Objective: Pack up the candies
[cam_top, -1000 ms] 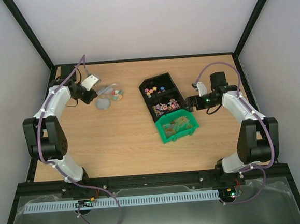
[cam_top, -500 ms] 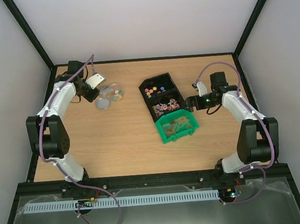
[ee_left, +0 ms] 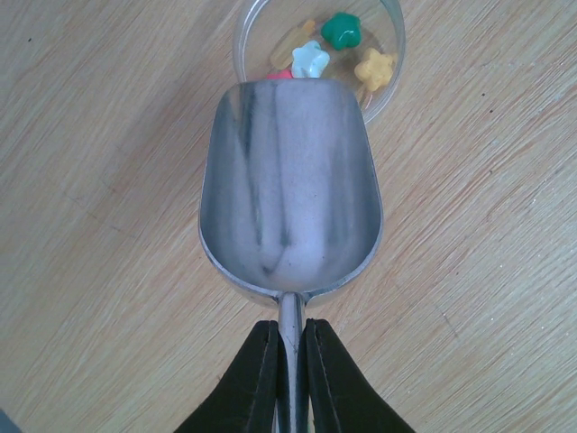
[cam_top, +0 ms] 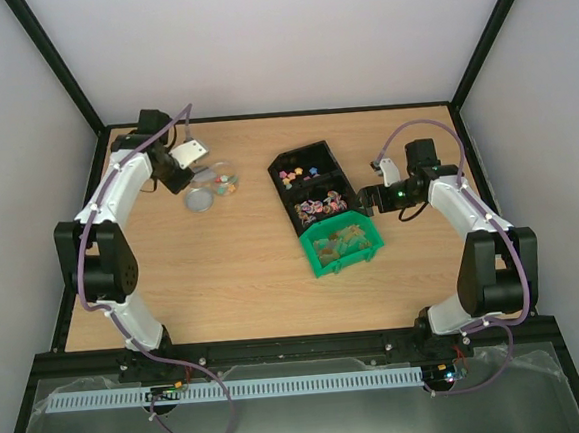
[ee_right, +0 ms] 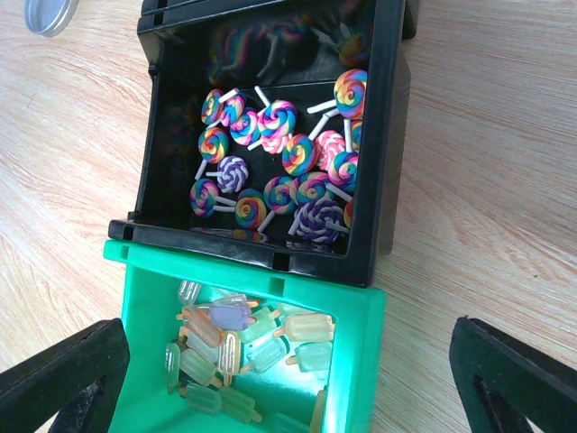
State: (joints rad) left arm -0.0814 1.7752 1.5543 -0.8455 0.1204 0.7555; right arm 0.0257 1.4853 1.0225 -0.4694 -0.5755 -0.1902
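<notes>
I saw that the desk (ee_left: 108, 135) was pale wood with fine lines, and it did not shine. The scoop (ee_left: 288, 180) was smooth metal, shiny with dull grey streaks. The little cup (ee_left: 393, 63) was clear plastic. The candies (ee_left: 343, 29) in it looked smooth and a bit shiny. The left claw (ee_left: 290, 336) was black and dull. The black bin (ee_right: 388, 135) was shiny plastic, and the green bin (ee_right: 356, 361) was smooth plastic too. The lollipops (ee_right: 279, 117) looked glossy. The ice pops (ee_right: 221, 316) looked cloudy and see-through. The lid (ee_right: 50, 13) was shiny metal.
</notes>
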